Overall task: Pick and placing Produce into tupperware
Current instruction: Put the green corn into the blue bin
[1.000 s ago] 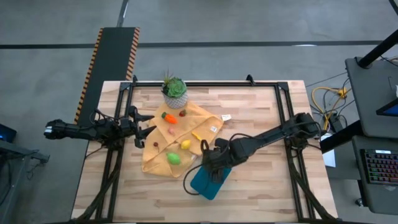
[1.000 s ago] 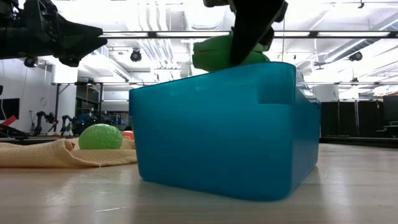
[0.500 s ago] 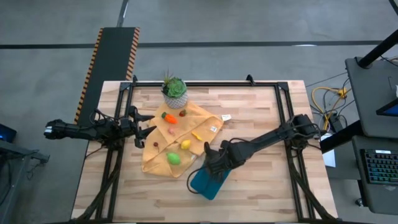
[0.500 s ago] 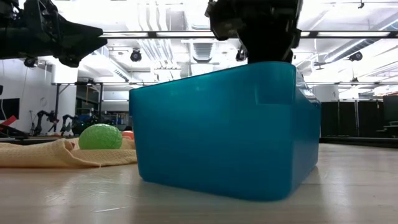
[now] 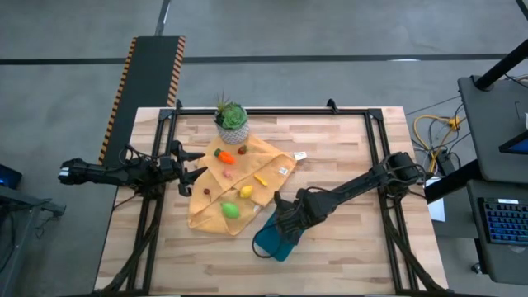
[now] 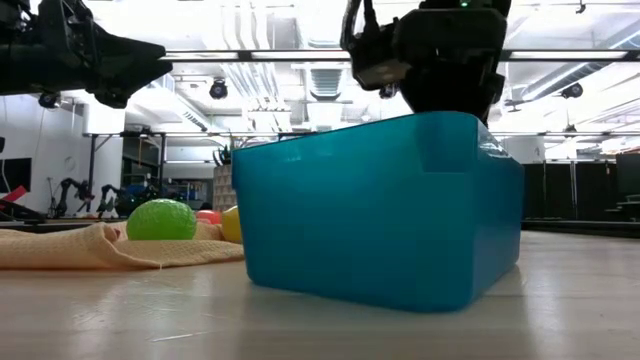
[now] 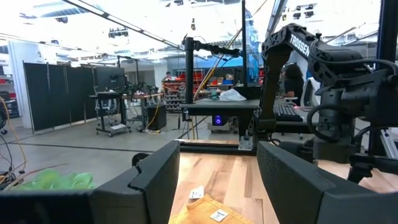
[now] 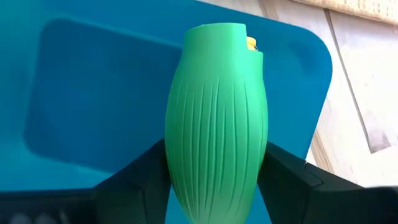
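Right pincer (image 8: 214, 186) over the tupperware (image 5: 271, 244) pinches 1 ribbed green piece (image 8: 216, 118). Left pincer (image 5: 191, 175), spread, well left of the tupperware.

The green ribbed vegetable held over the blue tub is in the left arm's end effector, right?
Not quite: the right end effector holds the green ribbed vegetable over the blue tub, as the right wrist view shows. The left end effector waits at the cloth's edge.

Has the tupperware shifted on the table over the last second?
Yes. In the low view the tupperware has slid rightward, away from the cloth, uncovering a yellow piece. The right end effector, holding the green piece, is inside it.
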Controlling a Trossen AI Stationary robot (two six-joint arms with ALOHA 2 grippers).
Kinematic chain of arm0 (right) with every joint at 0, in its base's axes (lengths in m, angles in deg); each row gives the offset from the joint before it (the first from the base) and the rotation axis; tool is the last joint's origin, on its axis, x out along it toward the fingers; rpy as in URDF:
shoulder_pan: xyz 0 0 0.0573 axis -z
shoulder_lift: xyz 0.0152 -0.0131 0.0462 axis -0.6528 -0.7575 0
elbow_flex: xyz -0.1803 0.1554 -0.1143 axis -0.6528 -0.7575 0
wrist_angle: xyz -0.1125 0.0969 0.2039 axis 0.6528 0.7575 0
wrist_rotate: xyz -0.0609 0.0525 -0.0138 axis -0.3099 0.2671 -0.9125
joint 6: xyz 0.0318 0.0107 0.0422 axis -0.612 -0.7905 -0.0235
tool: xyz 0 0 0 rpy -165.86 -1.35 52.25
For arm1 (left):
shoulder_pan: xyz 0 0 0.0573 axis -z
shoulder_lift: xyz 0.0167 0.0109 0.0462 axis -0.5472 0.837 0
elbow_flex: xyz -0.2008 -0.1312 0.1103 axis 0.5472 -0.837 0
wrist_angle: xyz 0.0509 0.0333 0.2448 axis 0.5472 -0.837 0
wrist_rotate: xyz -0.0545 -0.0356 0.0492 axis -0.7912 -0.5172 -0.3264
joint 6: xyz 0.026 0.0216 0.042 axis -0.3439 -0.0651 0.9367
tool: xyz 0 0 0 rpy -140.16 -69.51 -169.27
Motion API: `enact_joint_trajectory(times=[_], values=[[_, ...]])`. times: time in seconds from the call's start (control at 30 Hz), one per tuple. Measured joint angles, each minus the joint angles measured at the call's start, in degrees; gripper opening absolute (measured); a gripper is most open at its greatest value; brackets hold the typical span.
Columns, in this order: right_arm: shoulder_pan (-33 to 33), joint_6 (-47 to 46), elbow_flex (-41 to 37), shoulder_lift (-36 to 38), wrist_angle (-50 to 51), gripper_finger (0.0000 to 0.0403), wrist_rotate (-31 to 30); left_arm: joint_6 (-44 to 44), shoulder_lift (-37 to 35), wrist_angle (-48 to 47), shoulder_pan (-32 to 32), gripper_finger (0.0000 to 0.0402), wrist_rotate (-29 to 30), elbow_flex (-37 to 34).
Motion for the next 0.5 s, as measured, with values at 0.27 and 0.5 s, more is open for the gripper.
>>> enact_joint_trajectory(times=[0.27, 0.5], values=[[0.0, -1.2, -0.07, 0.0, -0.19, 0.0196, -0.04, 0.0, 0.04, 0.0, 0.0, 0.0202, 0.0, 0.0], [0.0, -1.09, 0.08, 0.0, -0.47, 0.0214, -0.05, 0.0, 0.09, 0.0, 0.0, 0.0202, 0.0, 0.0]])
